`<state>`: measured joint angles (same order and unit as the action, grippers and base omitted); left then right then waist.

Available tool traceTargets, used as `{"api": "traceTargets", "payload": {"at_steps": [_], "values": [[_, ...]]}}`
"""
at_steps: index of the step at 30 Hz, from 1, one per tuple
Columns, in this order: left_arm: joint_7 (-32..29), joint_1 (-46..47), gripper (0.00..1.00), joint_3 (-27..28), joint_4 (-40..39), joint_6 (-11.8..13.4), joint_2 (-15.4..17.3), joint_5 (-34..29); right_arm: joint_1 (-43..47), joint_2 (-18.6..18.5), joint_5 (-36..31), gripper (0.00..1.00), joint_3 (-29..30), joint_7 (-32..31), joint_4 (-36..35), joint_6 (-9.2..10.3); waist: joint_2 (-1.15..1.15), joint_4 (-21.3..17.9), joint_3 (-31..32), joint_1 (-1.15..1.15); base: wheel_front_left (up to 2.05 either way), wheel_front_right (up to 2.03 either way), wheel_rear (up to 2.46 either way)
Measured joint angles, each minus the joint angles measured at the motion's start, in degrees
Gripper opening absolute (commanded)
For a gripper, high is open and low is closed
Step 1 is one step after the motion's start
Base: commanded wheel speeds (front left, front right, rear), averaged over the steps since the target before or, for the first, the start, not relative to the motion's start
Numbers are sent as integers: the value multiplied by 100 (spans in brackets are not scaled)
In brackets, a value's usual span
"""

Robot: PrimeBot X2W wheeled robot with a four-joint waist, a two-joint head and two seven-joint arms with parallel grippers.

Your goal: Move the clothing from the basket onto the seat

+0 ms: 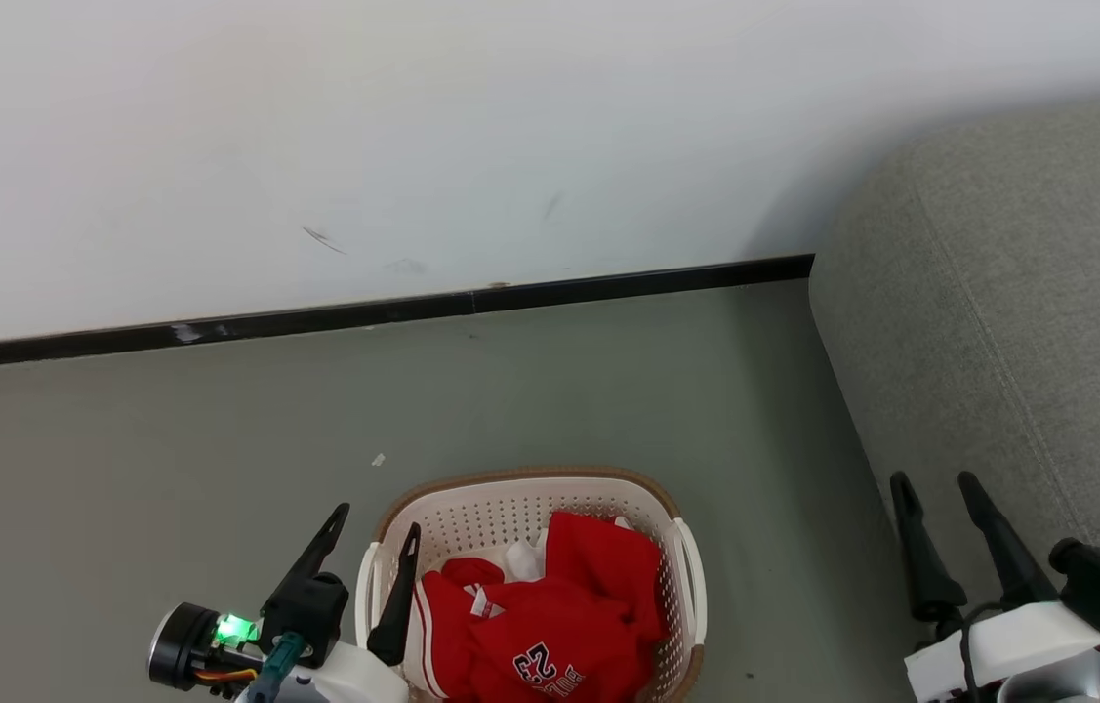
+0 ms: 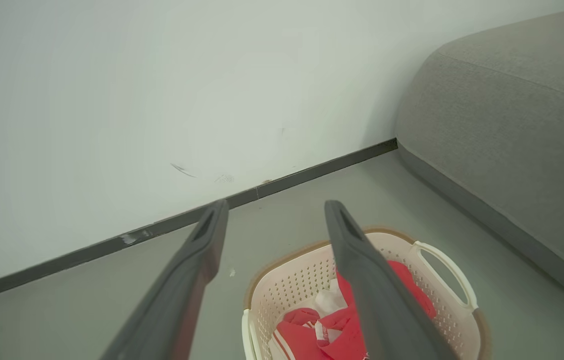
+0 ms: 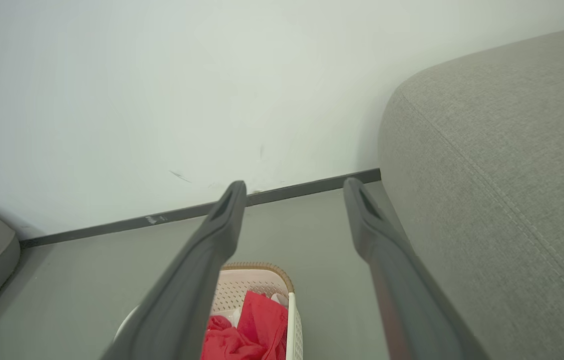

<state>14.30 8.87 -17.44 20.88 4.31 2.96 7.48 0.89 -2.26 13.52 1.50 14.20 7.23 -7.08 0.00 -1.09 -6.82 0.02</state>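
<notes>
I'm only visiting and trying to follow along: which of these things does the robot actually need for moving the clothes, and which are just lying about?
Part of the job:
- red clothes
- white basket
- grey seat
- left claw, open
- right claw, open

Just there:
- wall
- black skirting board
- floor
- small white scrap on the floor

Printed in white with dark outlines on the red clothing (image 1: 598,610), toward the near edge of the basket (image 1: 501,513): "23", upside down in the head view. Just below it, curved lettering that seems to read "BULLS", also upside down. Sewn to the cloth nearer the basket's left wall, a small white tag (image 1: 479,603), too small to read.
</notes>
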Motion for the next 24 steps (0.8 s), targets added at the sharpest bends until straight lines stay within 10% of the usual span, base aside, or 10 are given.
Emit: {"api": "traceTargets", "payload": {"at_steps": [24], "values": [[-1, 1213, 100, -700, 886, -397, 66, -695, -547, 5, 115, 100, 316, 0, -793, 0, 0, -466, -1295, 0, 0, 0, 0]]}}
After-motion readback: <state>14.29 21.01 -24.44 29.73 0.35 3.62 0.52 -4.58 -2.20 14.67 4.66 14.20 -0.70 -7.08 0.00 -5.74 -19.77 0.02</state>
